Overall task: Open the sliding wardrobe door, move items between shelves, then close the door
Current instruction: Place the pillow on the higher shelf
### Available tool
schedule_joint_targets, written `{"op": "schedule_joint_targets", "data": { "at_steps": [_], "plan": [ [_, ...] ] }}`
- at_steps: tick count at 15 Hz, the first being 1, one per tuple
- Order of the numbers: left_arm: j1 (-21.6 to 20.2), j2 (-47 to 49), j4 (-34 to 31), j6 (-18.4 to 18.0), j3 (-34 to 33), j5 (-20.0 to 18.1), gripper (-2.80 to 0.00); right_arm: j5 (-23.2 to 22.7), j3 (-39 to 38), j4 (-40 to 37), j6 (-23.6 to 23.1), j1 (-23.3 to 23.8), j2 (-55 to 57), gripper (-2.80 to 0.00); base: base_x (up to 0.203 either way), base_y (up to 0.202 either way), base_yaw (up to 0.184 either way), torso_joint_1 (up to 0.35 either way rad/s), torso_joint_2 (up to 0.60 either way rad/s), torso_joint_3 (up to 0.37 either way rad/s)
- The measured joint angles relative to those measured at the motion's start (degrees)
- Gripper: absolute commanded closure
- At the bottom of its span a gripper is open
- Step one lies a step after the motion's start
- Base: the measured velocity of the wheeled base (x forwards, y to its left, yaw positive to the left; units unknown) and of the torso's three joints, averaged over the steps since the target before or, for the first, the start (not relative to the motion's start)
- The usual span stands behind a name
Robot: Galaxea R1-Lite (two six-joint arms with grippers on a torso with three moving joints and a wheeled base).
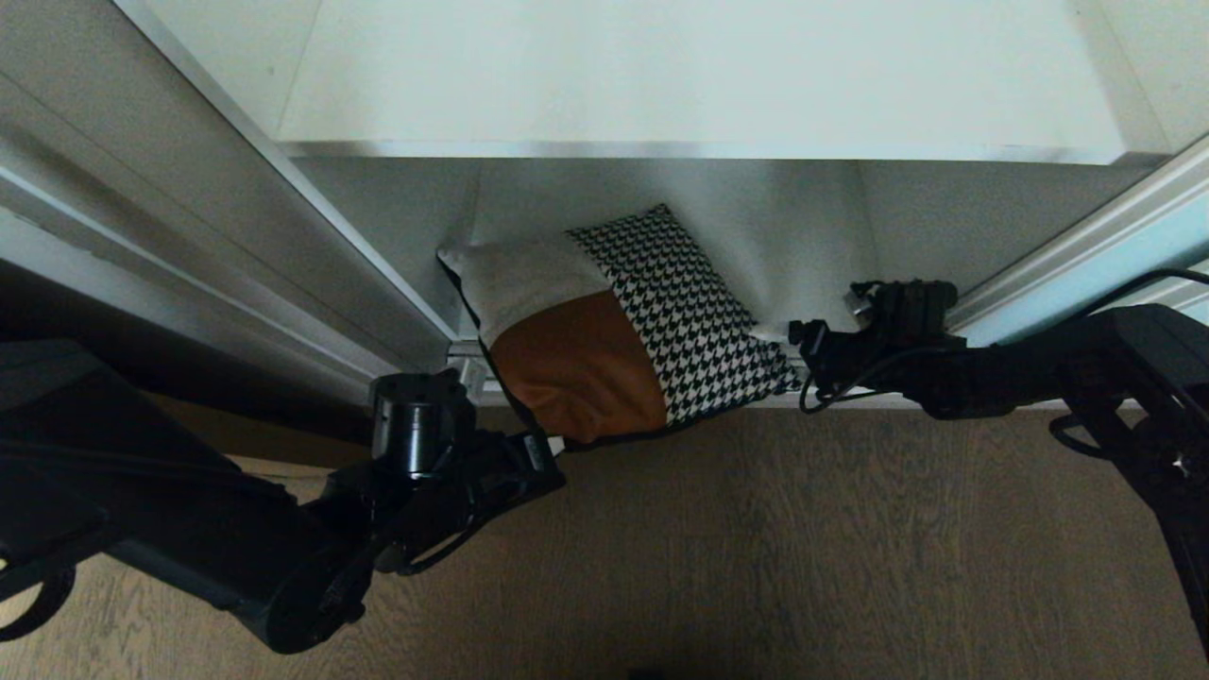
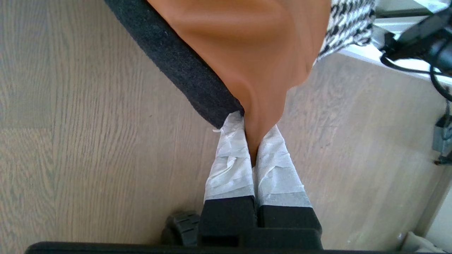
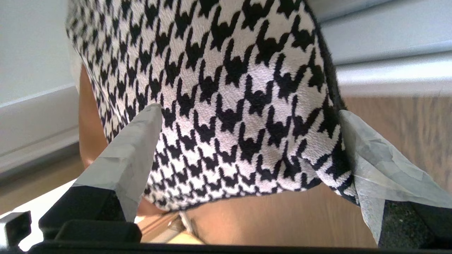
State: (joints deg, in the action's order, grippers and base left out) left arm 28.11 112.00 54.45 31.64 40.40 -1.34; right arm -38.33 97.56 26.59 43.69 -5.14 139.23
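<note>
On the lowest shelf (image 1: 850,236) of the wardrobe, the cushion (image 1: 614,326) lay tilted, its front edge hanging out over the sill above the wooden floor (image 1: 756,548). At the cushion's rust-brown corner, the left gripper (image 2: 252,151) had its taped fingers (image 2: 231,158) pressed together on a pinch of the brown fabric. At the cushion's houndstooth corner, the right gripper (image 3: 247,148) stood with its fingers (image 3: 130,155) spread wide, one on each side of the corner, not yet closed on it. To the cushion's right, the sliding wardrobe door (image 1: 1086,274) sat pushed aside.

The cushion looked light and soft: the brown cloth bunched and creased where it was pinched, so it would likely sag between two holds. The corners and the black edging seemed the surest places to take it, one per gripper. No brand, label or writing could be read anywhere.
</note>
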Motion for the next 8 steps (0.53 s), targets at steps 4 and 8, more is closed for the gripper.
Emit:
{"op": "schedule_joint_targets", "data": {
  "at_steps": [4, 8],
  "plan": [
    [-0.44, 0.52, 0.28, 0.17, 0.12, 0.02, 0.0, -0.53, -0.67, -0.02, -0.28, -0.11, 1.38, -2.8, 0.0, 0.0, 0.0, 0.0, 0.0, 0.0],
    [-0.96, 0.32, 0.2, 0.17, 0.33, 0.0, 0.0, -0.49, -0.45, 0.0, -0.67, -0.3, 3.35, 0.0, 0.0, 0.0, 0.0, 0.0, 0.0, 0.0]
  ]
}}
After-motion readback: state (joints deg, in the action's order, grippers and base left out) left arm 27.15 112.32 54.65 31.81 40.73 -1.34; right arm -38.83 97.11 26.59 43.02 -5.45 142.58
